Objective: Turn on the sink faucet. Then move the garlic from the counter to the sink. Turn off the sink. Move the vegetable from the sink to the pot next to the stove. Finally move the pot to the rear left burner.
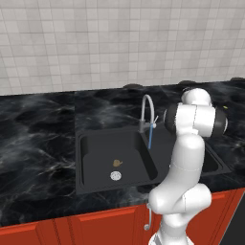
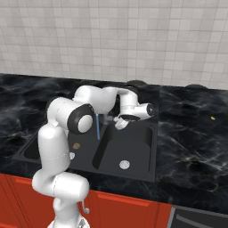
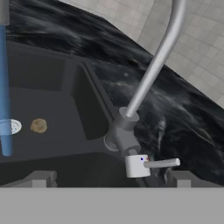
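Note:
The sink faucet (image 3: 153, 65) is running: a blue stream (image 3: 5, 87) falls from its spout (image 1: 147, 107) onto the divider between the two bowls of the sink (image 1: 83, 162). The garlic (image 3: 38, 125) lies on the left bowl's floor beside the silver drain (image 1: 115, 175); it also shows in the right base view as the same garlic (image 2: 76, 145). My gripper (image 3: 109, 179) is open, its fingertips (image 3: 39, 178) standing on either side of the faucet's base and short side lever (image 3: 162, 163), touching nothing. In the right base view the gripper (image 2: 119, 122) hovers over the back of the right bowl. The pot and the stove are out of view.
Black marble counter (image 1: 33, 139) surrounds the sink, above red cabinet fronts (image 1: 95, 227). The right bowl has its own drain (image 2: 124, 164). A small yellow speck (image 2: 213, 118) lies on the counter to the right. A tiled wall stands behind.

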Controlling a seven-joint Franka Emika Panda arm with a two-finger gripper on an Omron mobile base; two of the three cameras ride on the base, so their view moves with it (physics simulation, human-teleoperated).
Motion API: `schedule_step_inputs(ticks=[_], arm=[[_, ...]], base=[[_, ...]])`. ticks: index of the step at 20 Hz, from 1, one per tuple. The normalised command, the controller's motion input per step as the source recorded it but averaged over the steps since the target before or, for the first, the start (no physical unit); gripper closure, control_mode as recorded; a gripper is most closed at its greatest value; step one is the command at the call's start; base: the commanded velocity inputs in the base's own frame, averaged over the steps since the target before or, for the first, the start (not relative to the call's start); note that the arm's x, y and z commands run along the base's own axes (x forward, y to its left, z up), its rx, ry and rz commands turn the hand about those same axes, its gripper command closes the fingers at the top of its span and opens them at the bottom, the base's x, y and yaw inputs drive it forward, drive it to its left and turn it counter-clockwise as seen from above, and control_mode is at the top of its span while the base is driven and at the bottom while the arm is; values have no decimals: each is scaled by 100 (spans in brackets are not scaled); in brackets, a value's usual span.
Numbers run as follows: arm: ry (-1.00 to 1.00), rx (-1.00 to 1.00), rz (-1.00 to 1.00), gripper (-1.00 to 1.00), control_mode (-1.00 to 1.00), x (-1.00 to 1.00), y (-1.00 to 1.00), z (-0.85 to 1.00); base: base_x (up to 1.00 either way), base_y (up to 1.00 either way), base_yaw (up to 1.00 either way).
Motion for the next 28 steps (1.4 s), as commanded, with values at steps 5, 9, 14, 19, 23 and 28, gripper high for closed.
schedule_step_inputs(ticks=[5, 9, 14, 19, 23, 28], arm=[[0, 0, 0, -100, -100, 19, 17, -1], [2, 0, 0, -100, -100, 22, 8, 0], [1, 0, 0, -100, -100, 13, 0, 0], [0, 0, 0, -100, -100, 7, -5, 0], [0, 0, 0, -100, -100, 11, -3, 0], [0, 0, 0, -100, -100, 11, -1, -2]], base=[[0, 0, 0], [0, 0, 0], [0, 0, 0], [0, 0, 0], [0, 0, 0], [0, 0, 0]])
